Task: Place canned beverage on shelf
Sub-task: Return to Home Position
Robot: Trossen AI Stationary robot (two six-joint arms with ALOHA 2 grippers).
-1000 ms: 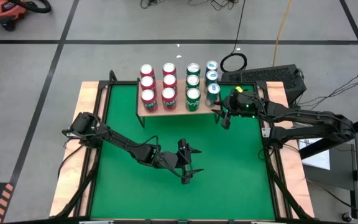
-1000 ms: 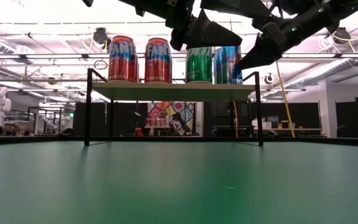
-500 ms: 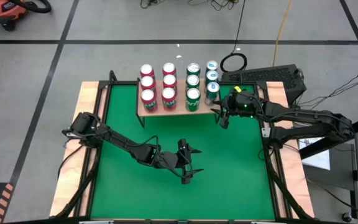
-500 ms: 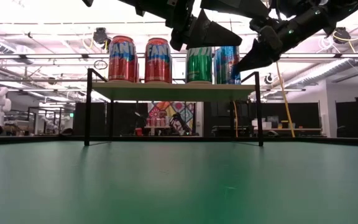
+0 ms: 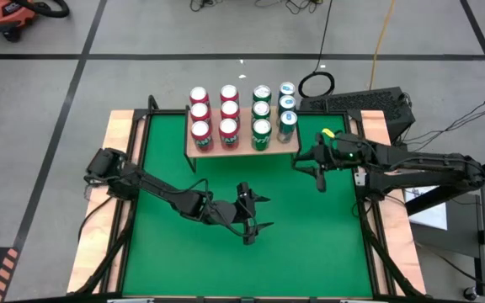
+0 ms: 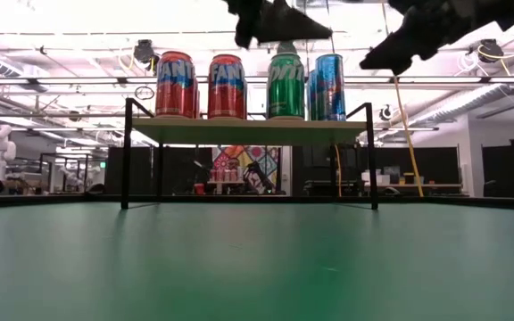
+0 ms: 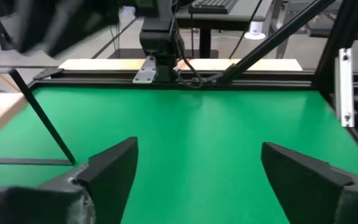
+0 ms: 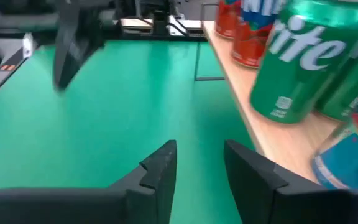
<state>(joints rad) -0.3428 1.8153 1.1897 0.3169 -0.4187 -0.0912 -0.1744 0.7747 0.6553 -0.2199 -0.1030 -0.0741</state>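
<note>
Three blue soda cans (image 5: 287,103) stand in a row on the shelf (image 5: 242,149), beside the green cans (image 5: 261,109). The right gripper (image 5: 310,167) hangs close by, slightly spread, empty. The left gripper (image 5: 265,212) is spread wide over the counter (image 5: 167,168).

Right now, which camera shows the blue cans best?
The high view: all three blue cans in line on the shelf. Low view hides them behind the front one; right wrist catches one edge; left wrist none.

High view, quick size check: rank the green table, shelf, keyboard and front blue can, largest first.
1. green table
2. shelf
3. keyboard, much shorter than the shelf
4. front blue can, smallest
</note>
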